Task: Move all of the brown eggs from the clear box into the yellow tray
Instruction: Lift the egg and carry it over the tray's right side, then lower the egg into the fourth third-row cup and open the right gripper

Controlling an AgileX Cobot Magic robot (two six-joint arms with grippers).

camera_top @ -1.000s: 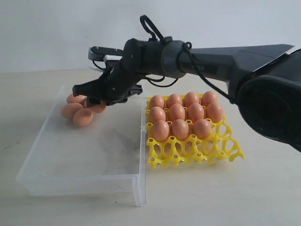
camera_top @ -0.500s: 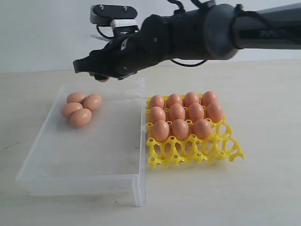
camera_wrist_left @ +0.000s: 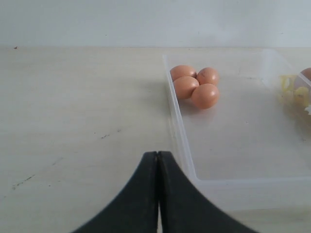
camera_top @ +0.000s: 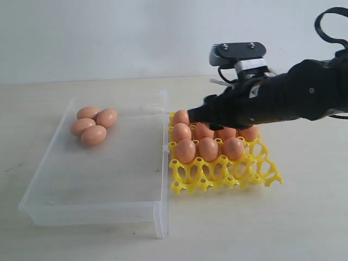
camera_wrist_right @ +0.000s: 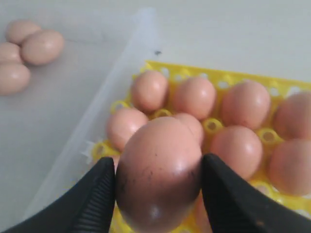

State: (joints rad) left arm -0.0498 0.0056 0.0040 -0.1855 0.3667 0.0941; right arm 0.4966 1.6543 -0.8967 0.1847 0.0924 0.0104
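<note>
My right gripper (camera_wrist_right: 158, 164) is shut on a brown egg (camera_wrist_right: 158, 179), its two black fingers pressed against the egg's sides. In the exterior view this gripper (camera_top: 204, 116) hovers over the back left part of the yellow tray (camera_top: 228, 182), just above the eggs (camera_top: 207, 148) seated there. Several more brown eggs (camera_top: 93, 135) lie clustered in the far left corner of the clear box (camera_top: 92, 209). My left gripper (camera_wrist_left: 158, 154) is shut on nothing, well above the table beside the box wall (camera_wrist_left: 180, 131), and is out of the exterior view.
The tray's rows nearest the wall hold several eggs (camera_wrist_right: 194, 96); its front row of cups (camera_top: 201, 182) stands bare. The box's tall right wall (camera_top: 165, 179) runs right against the tray. Pale tabletop (camera_top: 272, 228) surrounds both, with a white wall behind.
My right gripper lifted one egg out of the cluster in the box, rose, and swung right over the tray. The left gripper has not visibly moved.
</note>
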